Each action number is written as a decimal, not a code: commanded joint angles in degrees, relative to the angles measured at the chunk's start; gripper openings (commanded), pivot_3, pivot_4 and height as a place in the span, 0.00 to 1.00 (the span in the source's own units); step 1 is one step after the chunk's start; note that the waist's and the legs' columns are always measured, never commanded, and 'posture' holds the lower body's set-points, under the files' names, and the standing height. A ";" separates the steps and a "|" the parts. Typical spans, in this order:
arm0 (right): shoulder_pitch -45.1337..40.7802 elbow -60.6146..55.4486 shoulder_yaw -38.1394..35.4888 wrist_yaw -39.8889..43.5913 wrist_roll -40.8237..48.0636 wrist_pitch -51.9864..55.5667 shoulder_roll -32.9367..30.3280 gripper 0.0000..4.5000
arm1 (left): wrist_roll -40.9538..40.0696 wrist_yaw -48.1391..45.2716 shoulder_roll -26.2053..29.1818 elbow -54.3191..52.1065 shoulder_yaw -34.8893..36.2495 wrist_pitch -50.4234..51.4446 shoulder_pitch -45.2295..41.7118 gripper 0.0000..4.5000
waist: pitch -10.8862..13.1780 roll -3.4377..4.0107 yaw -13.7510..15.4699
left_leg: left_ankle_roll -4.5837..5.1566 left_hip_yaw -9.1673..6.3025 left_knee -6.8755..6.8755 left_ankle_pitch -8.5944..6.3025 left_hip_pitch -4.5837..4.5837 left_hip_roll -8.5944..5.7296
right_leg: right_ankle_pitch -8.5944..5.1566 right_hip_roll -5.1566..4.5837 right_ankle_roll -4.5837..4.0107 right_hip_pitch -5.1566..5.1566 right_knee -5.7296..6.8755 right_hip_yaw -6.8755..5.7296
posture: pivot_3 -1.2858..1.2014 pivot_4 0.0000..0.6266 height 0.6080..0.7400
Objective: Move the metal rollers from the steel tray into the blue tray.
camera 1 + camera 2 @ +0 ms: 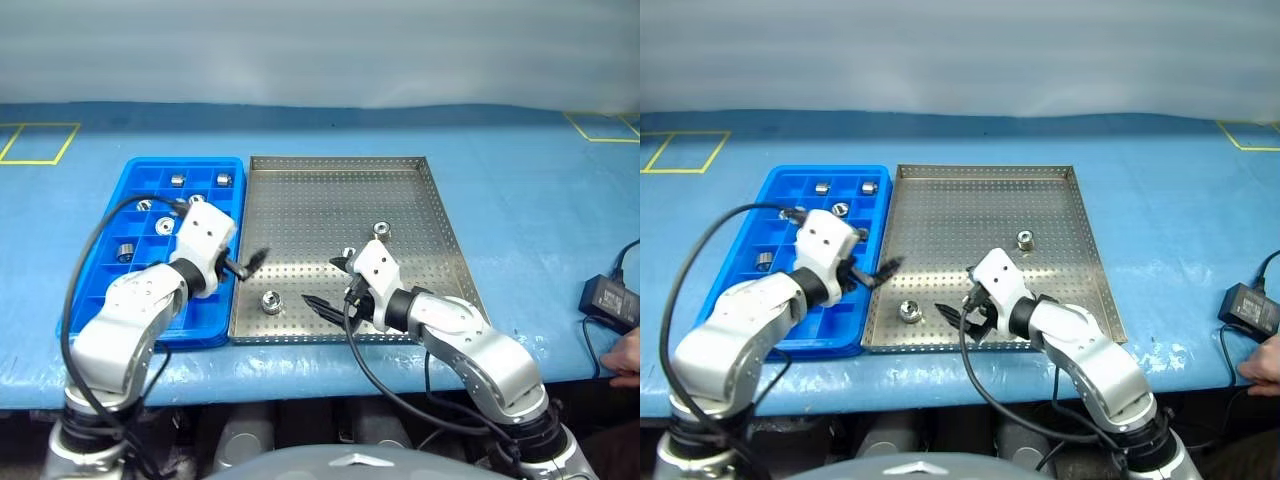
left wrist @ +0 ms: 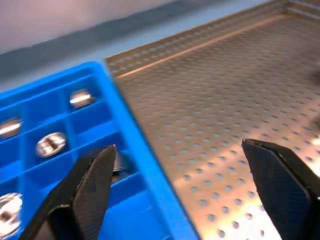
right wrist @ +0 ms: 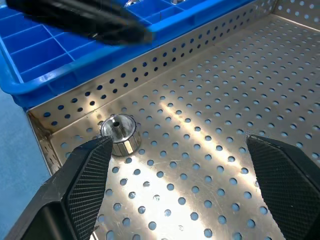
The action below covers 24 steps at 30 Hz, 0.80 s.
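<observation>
Over the steel tray [image 1: 400,200] near corner: right gripper [image 3: 175,165] jaws apart, empty, roller [image 3: 119,134] just ahead by its left finger | left gripper [image 1: 250,262] jaws apart, empty, at blue tray [image 1: 100,260] edge; rollers in cells beside it | step: reaching for next pick | next: centre jaws on roller, descend, close

No readable text, label, brand or number shows anywhere: none on the blue tray [image 1: 92,290], the steel tray [image 1: 440,225], the metal rollers [image 1: 271,302], or the table [image 1: 520,170].
</observation>
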 commanded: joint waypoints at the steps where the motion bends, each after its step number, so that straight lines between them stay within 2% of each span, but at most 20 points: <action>1: 0.71 -2.80 -1.44 -1.25 0.62 0.22 0.39 1.00 | -3.95 -10.26 6.97 3.07 -6.06 -0.93 -4.19 0.97 | 0.02 0.02 -0.18 | 0.00 0.03 0.00 0.00 0.01 0.01 | -0.01 -0.01 0.01 -0.02 0.02 0.00 | 0.55 0.24 1.00; 5: 1.93 -3.60 -1.23 -2.80 0.54 0.22 1.31 1.00 | -3.04 -18.22 13.45 8.03 -14.00 -5.25 -10.18 0.97 | 0.03 0.01 -0.48 | 0.00 0.08 -0.01 0.00 -0.01 0.00 | -0.10 0.00 0.17 -0.03 -0.02 0.02 | 0.53 0.24 1.00; 9: 3.12 -4.34 -1.14 -4.36 0.38 0.22 2.35 1.00 | -1.07 -25.32 16.77 12.90 -21.03 -9.74 -15.41 0.97 | 0.03 0.01 -0.87 | 0.01 0.15 -0.04 -0.01 -0.04 -0.02 | -0.10 -0.01 0.18 -0.08 -0.04 0.03 | 0.52 0.24 1.00; 17: 4.92 -5.47 -1.17 -6.58 0.15 0.11 3.42 1.00 | 7.12 -29.74 16.58 20.70 -30.33 -17.61 -20.06 0.97 | 0.03 0.01 -1.88 | 0.03 0.26 -0.02 -0.02 -0.06 -0.07 | -0.16 0.02 0.32 -0.12 -0.04 0.12 | 0.50 0.24 1.00; 24: 5.85 -6.28 -1.38 -7.51 0.09 0.24 3.28 1.00 | 10.32 -30.91 15.16 21.95 -31.41 -20.36 -19.38 0.97 | 0.03 0.01 -2.74 | 0.04 0.28 0.01 -0.03 -0.07 -0.03 | -0.14 0.02 0.37 -0.12 -0.03 0.16 | 0.50 0.24 1.00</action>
